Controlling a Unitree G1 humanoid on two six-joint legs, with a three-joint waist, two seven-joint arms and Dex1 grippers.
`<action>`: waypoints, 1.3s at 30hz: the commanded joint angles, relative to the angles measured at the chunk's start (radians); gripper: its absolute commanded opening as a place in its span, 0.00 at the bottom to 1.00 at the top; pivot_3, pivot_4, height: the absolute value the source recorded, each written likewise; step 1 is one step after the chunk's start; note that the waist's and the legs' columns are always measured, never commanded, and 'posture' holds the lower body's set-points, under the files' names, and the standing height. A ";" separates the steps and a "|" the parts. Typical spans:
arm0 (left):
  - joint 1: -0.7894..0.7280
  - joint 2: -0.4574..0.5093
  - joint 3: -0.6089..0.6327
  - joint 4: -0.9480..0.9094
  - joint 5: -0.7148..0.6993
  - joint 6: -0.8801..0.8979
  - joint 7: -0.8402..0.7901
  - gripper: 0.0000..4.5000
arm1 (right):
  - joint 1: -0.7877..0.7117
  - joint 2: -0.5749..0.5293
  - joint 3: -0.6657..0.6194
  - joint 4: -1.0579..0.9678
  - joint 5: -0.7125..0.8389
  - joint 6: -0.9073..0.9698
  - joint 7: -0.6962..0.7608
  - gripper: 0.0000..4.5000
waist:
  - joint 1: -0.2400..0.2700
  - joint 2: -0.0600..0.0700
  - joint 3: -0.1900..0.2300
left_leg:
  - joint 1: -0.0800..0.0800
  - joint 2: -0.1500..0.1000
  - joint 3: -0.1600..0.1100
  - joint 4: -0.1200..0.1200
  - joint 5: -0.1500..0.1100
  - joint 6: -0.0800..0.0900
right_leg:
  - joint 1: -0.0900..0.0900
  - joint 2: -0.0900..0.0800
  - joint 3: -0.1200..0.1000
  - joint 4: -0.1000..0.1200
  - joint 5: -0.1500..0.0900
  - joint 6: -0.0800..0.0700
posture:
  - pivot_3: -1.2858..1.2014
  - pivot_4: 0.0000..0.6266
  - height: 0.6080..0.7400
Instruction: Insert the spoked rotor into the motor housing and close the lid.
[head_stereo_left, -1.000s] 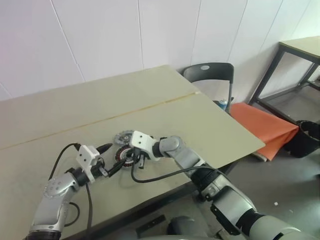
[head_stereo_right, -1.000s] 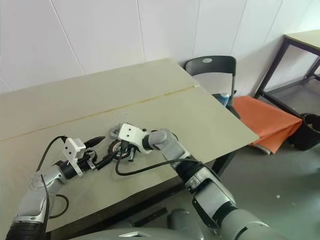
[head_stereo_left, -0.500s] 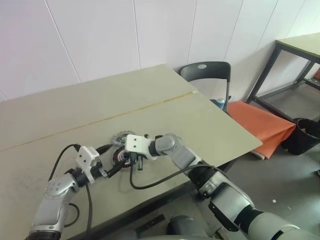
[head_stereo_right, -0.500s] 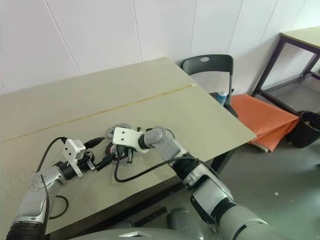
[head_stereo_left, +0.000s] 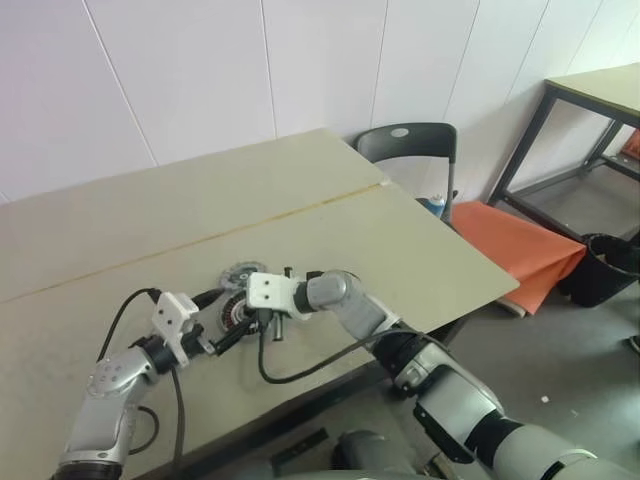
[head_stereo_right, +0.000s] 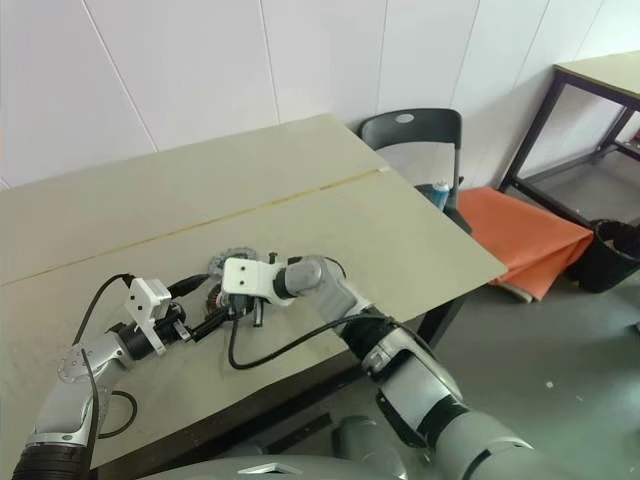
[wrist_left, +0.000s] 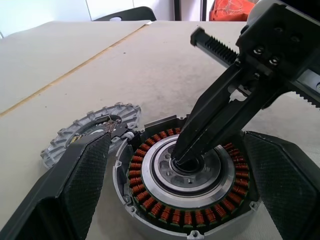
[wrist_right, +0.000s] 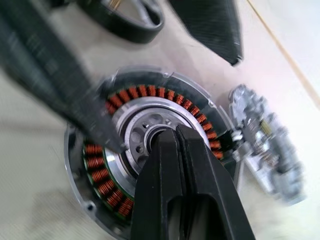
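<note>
On the beige table (head_stereo_left: 420, 250), our right gripper (wrist_left: 182, 159), fingers pressed together, pokes the centre bore of the motor housing (wrist_left: 186, 186); our left gripper (head_stereo_left: 228, 318) straddles it, spread wide. Lid (wrist_left: 90, 132) at twelve o'clock. A slip could gouge the copper windings (wrist_left: 150, 202).

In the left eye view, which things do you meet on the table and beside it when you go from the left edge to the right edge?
left gripper → motor housing → right gripper → black chair → orange cushion → black bin
</note>
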 joint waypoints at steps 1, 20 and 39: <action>-0.010 -0.001 0.002 -0.025 -0.002 -0.015 0.003 1.00 | -0.005 0.039 -0.065 -0.003 0.079 0.090 0.015 0.01 | 0.001 -0.001 0.000 | 0.000 0.000 0.000 0.000 0.000 0.000 | -0.002 0.000 0.000 0.000 0.000 0.000 | 0.52 0.00 1.00; 0.013 0.042 0.075 -0.140 -0.093 0.094 0.016 1.00 | 0.012 0.050 -0.128 -0.052 0.194 0.225 -0.002 0.01 | 0.009 -0.005 0.000 | -0.022 -0.002 0.001 0.000 0.000 0.000 | -0.025 -0.005 0.001 -0.003 0.007 0.001 | 0.52 0.00 1.00; 0.061 0.087 0.155 -0.173 -0.106 0.140 0.040 1.00 | 0.063 0.070 -0.132 -0.159 0.291 0.218 0.063 0.01 | 0.010 -0.005 0.001 | -0.022 -0.003 0.001 0.001 0.000 0.000 | -0.024 -0.006 0.001 -0.003 0.005 0.005 | 0.52 0.00 1.00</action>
